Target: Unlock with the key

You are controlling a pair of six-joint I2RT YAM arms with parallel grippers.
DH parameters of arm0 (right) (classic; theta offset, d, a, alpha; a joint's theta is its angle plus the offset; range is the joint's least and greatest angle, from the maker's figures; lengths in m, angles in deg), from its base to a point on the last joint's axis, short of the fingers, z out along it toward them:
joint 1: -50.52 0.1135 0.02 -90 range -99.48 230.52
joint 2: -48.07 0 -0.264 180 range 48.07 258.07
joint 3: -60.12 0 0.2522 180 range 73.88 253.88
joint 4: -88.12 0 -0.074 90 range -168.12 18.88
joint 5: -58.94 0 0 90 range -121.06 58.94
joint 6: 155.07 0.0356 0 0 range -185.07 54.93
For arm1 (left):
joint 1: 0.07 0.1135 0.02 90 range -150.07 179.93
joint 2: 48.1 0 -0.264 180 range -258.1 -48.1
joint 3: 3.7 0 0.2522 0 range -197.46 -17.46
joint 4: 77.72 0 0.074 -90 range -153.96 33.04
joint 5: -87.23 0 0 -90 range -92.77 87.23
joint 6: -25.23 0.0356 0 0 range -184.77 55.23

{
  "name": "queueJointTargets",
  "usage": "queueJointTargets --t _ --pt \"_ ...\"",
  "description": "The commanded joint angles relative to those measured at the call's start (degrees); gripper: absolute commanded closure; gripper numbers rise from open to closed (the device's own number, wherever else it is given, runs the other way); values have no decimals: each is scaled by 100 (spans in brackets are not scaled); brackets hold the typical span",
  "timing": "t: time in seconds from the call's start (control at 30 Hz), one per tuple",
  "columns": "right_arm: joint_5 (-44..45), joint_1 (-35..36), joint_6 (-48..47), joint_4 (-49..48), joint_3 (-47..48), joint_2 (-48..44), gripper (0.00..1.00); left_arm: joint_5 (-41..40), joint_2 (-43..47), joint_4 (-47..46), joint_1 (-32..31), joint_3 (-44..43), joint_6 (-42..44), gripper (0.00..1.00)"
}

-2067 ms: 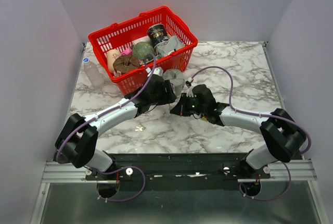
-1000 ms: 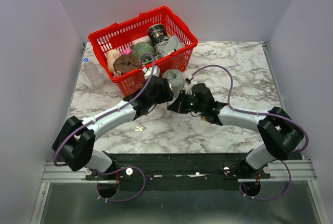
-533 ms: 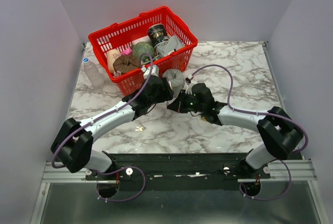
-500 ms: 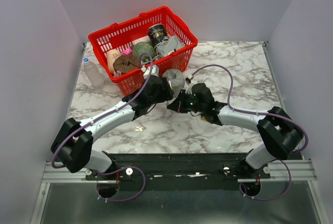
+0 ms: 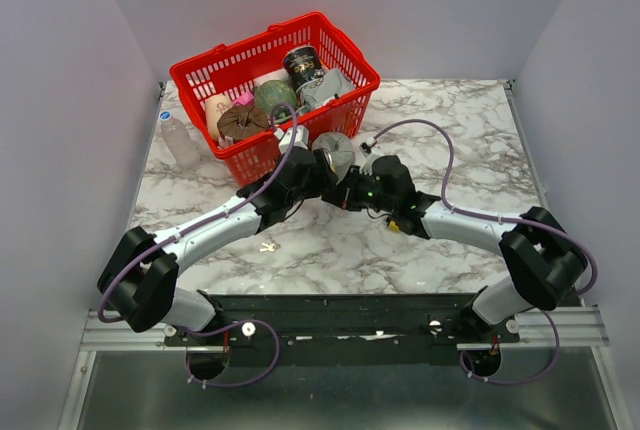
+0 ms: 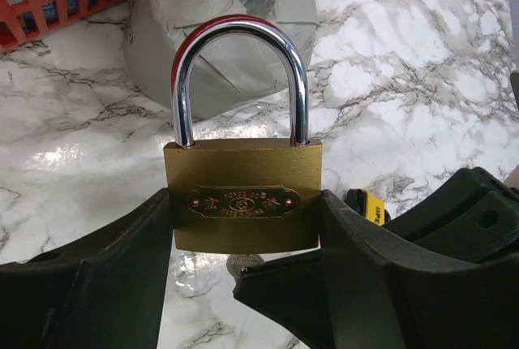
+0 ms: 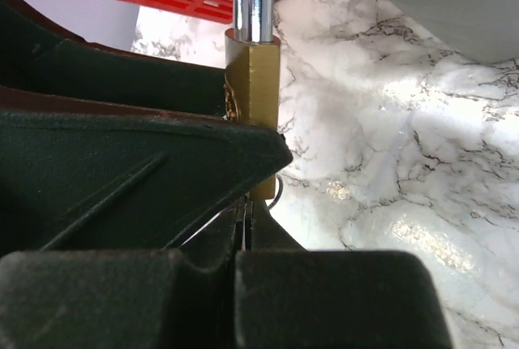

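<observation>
A brass padlock (image 6: 242, 195) with a steel shackle stands upright, and my left gripper (image 6: 243, 231) is closed on its two sides. Both shackle legs sit in the body. From below, my right gripper (image 7: 247, 211) is shut on a thin silver key (image 6: 243, 264), whose round head shows just under the padlock's base. In the right wrist view the padlock (image 7: 255, 81) is seen edge-on, directly above the pinched fingers. In the top view the left gripper (image 5: 322, 172) and right gripper (image 5: 347, 190) meet in front of the basket; the padlock is hidden there.
A red basket (image 5: 352, 90) full of items stands just behind the grippers. A crumpled grey bag (image 5: 336, 150) lies right behind the padlock. A clear bottle (image 5: 178, 138) lies at the left. A spare key (image 5: 268, 246) rests on the marble near the left arm.
Both grippers have shifted a little toward the basket. The right wrist has closed in under the padlock. Neither grip has changed.
</observation>
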Motion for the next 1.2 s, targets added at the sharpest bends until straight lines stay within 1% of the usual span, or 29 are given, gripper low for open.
queueJointTargets --t 0.0,0.2,0.37,0.57,0.77,0.83,0.9,1.07,1.17 --pt "720 -164 3 -1038 403 -206 99 430 156 233 -236 57 -54 100" --pt "799 -199 -24 -1029 368 -118 99 465 192 216 -254 66 -63 100" --pt "729 -304 -50 -1099 228 -222 99 526 253 163 -254 66 -71 100" --pt "-131 -620 -173 -1371 -1 -469 99 746 516 -187 -254 171 87 100" --pt "-729 -910 -199 -1477 -388 -1040 99 1211 736 -829 -254 409 52 100" --pt "-1124 -1129 -217 -1503 -441 -1241 99 1360 780 -953 -254 462 52 100" --pt "-1527 -1227 -278 -1495 -424 -1330 99 1528 824 -1128 -254 497 43 100" --pt "-2030 -1359 -428 -1424 -327 -1506 99 1695 868 -1375 -254 549 61 100" --pt "-2250 -1403 -410 -1591 -379 -1524 99 1695 921 -1419 -254 576 69 100"
